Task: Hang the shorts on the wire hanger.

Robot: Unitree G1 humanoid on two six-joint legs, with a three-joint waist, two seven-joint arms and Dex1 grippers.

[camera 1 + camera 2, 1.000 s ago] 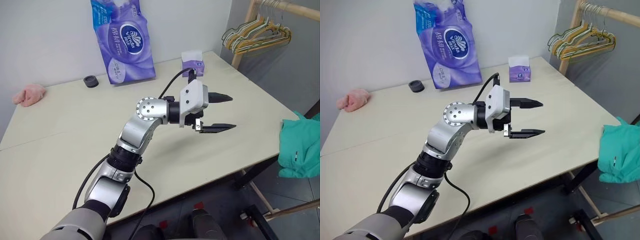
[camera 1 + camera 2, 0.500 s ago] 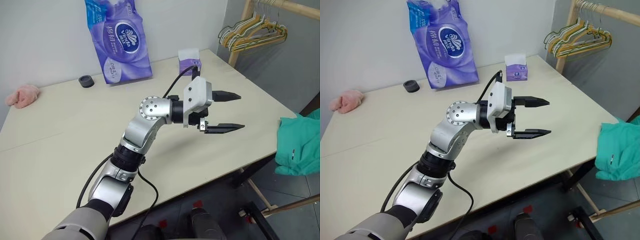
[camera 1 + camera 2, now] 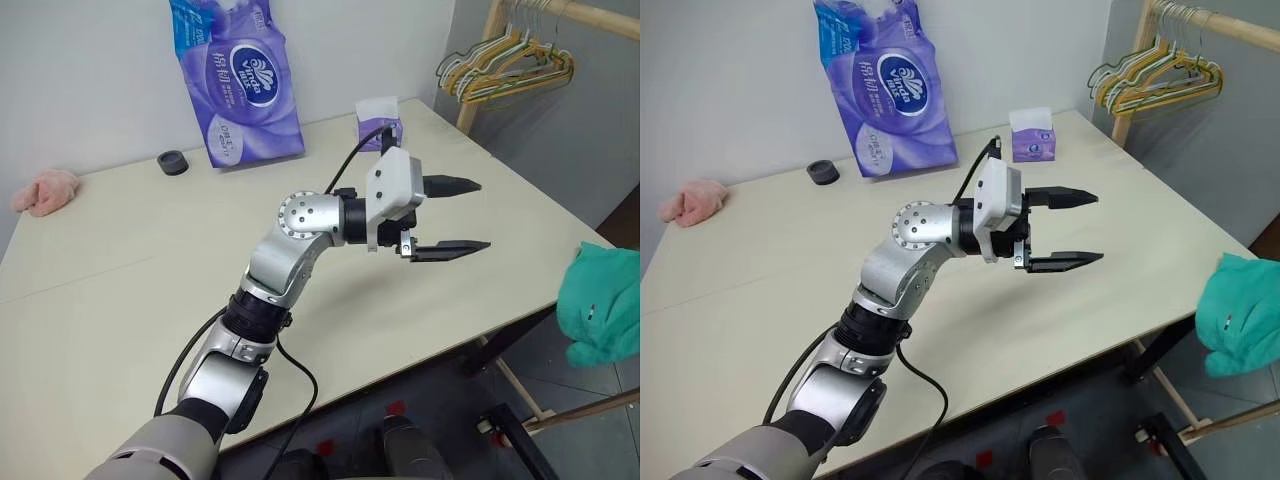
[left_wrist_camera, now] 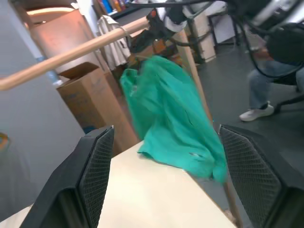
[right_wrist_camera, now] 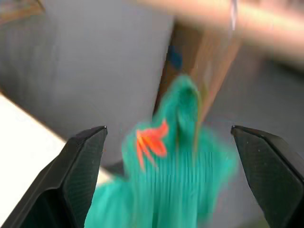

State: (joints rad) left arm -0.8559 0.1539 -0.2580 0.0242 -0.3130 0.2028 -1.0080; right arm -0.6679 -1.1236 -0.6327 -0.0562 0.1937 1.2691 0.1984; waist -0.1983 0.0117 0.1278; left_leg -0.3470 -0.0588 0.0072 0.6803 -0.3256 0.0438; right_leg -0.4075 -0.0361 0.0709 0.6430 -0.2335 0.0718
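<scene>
- Here, the left gripper, on a silver jointed arm, hovers above the pale cream rectangular table; its two black fingers stand well apart with nothing between them, pointing toward the table's right edge.
- Beyond those fingertips, off the table's right edge, the teal-green soft fabric shorts are bunched in the air with a small white tag showing; in the left wrist view they sit between the two black finger pads, well away from them, hanging beside a light wooden rail.
- The right gripper has its two black fingers spread wide; the shorts appear blurred in the gap ahead of them, and contact cannot be told.
- Behind the left fingers stand a small purple-and-white tissue box and a tall purple plastic tissue pack.
- Farther off, bunched green, yellow and white hangers hang on a wooden rack.
</scene>
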